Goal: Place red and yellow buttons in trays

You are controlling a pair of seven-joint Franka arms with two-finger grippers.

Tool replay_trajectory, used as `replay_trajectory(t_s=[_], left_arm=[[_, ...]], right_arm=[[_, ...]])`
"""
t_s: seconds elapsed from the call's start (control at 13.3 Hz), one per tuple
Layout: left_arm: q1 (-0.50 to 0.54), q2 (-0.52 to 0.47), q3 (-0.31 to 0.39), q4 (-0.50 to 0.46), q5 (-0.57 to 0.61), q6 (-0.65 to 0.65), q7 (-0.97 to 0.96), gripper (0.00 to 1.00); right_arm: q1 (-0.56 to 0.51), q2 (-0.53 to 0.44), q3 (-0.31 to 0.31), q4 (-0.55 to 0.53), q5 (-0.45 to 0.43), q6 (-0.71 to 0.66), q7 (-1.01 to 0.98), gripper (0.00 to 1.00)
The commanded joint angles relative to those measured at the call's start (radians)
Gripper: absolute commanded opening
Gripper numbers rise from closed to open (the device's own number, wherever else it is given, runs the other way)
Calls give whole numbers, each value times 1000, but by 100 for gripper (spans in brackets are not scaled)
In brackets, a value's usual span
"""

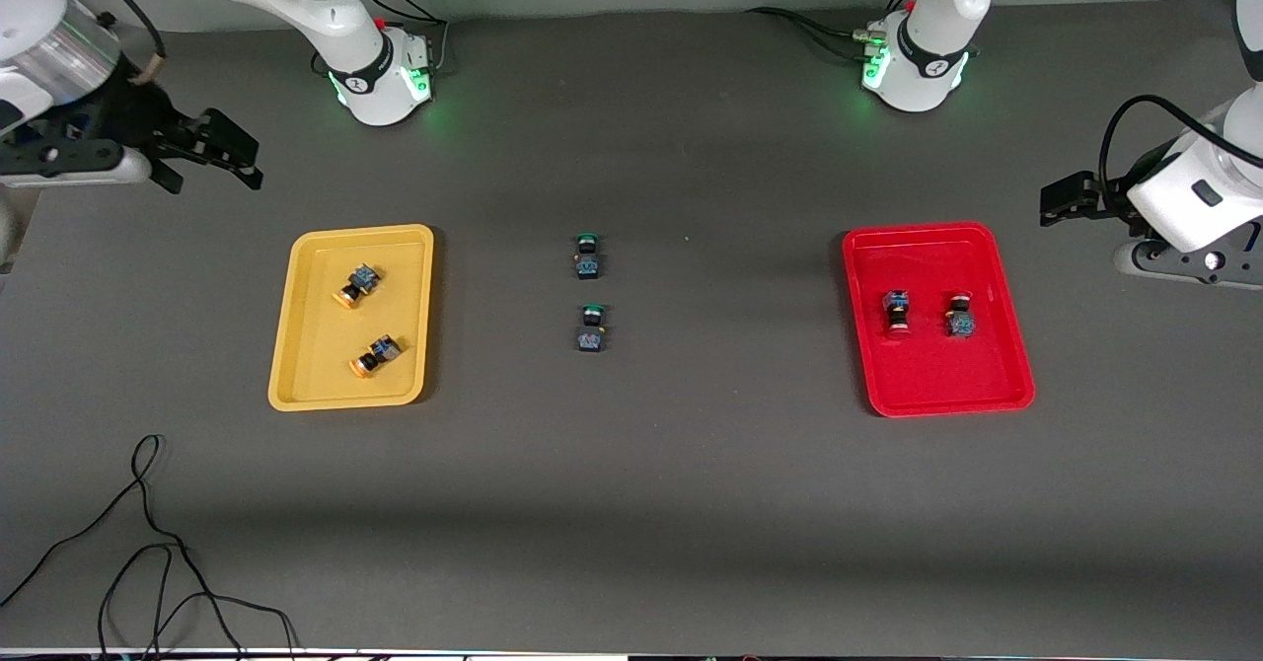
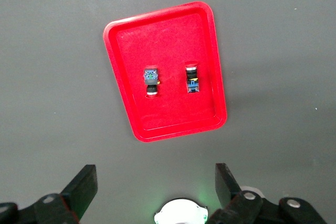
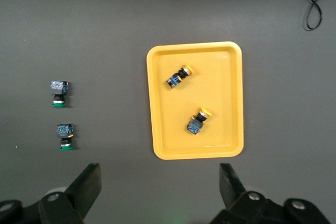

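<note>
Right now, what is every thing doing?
yellow tray: holds both yellow buttons.
red tray: holds both red buttons.
green buttons: lying on the table between the trays.
left gripper: open, empty, waiting.
right gripper: open, empty, still moving.

A robotics lab: two white arms are bolted by their bases [image 1: 380, 84] to a bare, dark grey worktop [image 1: 631, 503], green status lights glow at each base, and loose black cables [image 1: 148, 543] trail across the worktop's edge nearest the front camera.
</note>
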Motion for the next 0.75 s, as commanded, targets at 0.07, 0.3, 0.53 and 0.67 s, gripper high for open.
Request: replay_trajectory(t_s=[0.07,0.3,0.53,0.67], left_arm=[[-12,-17,15,8,-13,-12,-8,100],[-12,-19,15,8,-12,-12,-8,100],[-12,-19,15,7,-12,-10,-8,100],[-10,-20,15,5,-12,-10,-6,100]], right_arm=[[-44,-4,-3,29,-12,-28,-59,100],[-44,-1,-21,39,-12,-28,-57,100],[-44,11,-26,39,-14,-26,-59,100],[-44,20,-28,42,-14,-25,-57,100]])
